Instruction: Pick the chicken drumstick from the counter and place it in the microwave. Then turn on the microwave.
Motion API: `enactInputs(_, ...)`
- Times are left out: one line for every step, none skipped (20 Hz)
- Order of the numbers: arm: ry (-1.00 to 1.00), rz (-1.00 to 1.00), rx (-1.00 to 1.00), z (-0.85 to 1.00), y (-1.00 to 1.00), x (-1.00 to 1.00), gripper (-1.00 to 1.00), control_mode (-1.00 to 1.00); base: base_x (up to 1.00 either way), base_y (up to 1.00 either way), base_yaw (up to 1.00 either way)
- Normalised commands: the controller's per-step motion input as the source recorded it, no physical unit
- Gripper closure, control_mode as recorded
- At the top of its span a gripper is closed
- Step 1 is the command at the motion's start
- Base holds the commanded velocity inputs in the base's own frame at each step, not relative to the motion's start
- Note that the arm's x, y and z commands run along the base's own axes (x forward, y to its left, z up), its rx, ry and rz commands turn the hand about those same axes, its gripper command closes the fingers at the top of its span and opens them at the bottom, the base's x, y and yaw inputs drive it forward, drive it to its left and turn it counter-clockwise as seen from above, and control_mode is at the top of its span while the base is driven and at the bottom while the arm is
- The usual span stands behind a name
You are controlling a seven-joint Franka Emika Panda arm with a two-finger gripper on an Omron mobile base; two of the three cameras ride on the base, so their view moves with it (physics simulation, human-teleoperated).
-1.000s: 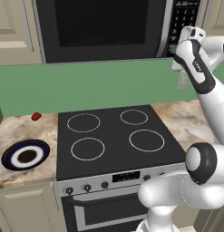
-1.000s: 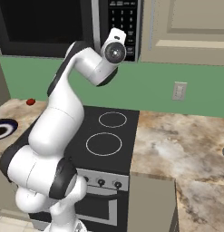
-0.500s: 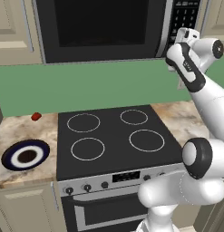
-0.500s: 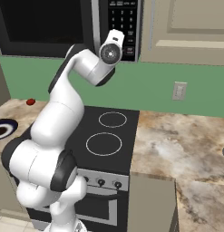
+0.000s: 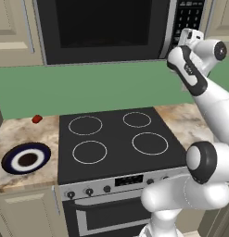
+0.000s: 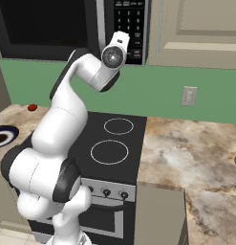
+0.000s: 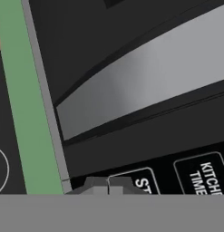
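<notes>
Gripper [image 7: 108,182] first: its two dark tips are pressed together with nothing between them, held shut so that they form one narrow point for pushing a button rather than for carrying anything. In the hand view that point sits right at a white-outlined key whose label begins "ST", beside another reading "KITCH… TIME", so the start key looks like the target; whether the tips already touch it I cannot tell. The white arm is raised high and bent at the wrist to bring the hand [image 5: 190,36] level with the black button keypad [image 6: 130,25] on the right side of the large black built-in microwave with silver trim [image 5: 106,28]. Its dark glass door [image 5: 104,25] is closed, which fits a start press. The chicken drumstick cannot be made out anywhere; behind the dark glass nothing can be told, so it is presumably inside. Below the microwave lie the green wall band and the black glass cooktop with four white rings [image 5: 113,139]. On the beige-and-brown marbled stone table [image 5: 18,134] to the left of the stove, a small bright red object [image 5: 37,119] lies near the wall and a white plate with a dark blue rim and brown centre [image 5: 26,158] sits nearer the front, both well apart from the arm.
</notes>
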Motion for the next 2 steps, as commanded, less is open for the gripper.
enactInputs(0.00, 0.00, 0.00, 0.00, -0.28, 0.36, 1.00, -1.00, 0.00, 0.00, 0.00)
enactInputs(0.00, 0.00, 0.00, 0.00, -0.29, 0.31, 1.00, -1.00, 0.00, 0.00, 0.00)
